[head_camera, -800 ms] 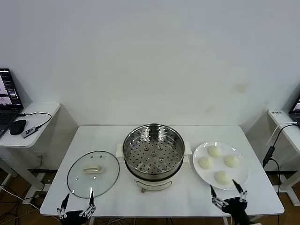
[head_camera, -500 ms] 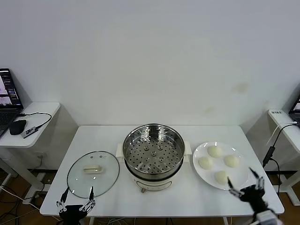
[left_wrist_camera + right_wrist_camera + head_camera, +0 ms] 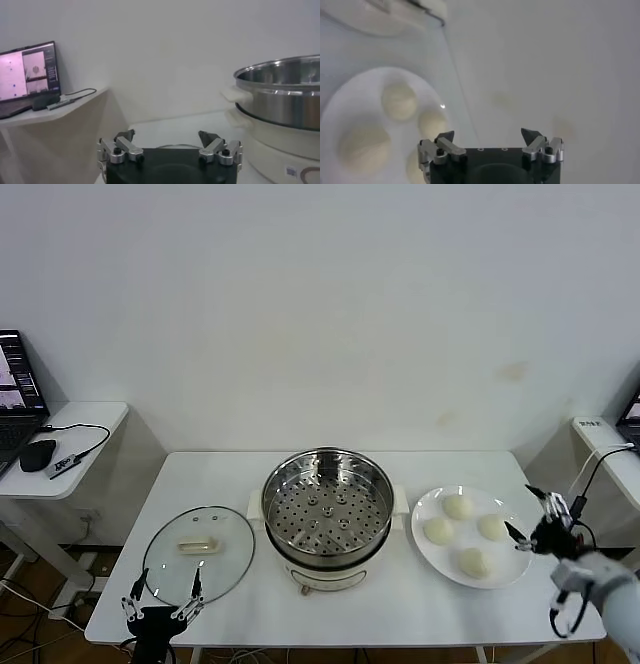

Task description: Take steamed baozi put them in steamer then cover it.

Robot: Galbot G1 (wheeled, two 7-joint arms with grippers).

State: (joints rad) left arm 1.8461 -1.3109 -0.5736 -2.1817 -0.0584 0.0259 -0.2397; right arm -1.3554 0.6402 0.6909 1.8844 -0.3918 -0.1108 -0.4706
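Black fingers of the right gripper stand wide apart and hold nothing. This gripper hangs just beside the right edge of the flat white round plate, above the table. In the right wrist view the two fingertips show with a clear gap between them, and beyond them lie the buns on the plate.

Four small round off-white steamed baozi rest on this plate, close to each other but not stacked. No bun is touched by the gripper.

On the other side, the left gripper is raised over the front edge of the white rectangular table, with its dark fingers also spread open and empty. It is just before the round clear glass cover, which lies flat on the table with its cream oblong handle facing up. The fingertips do not touch the metal rim of the cover.

Between the cover and the plate stands the large round shiny steel steamer on its cream-white base, upright and uncovered. Its perforated tray is visible inside and carries no bun. The left wrist view shows the steel wall of the steamer near this arm.

Farther left, a small white side desk holds a black computer mouse and an open laptop.
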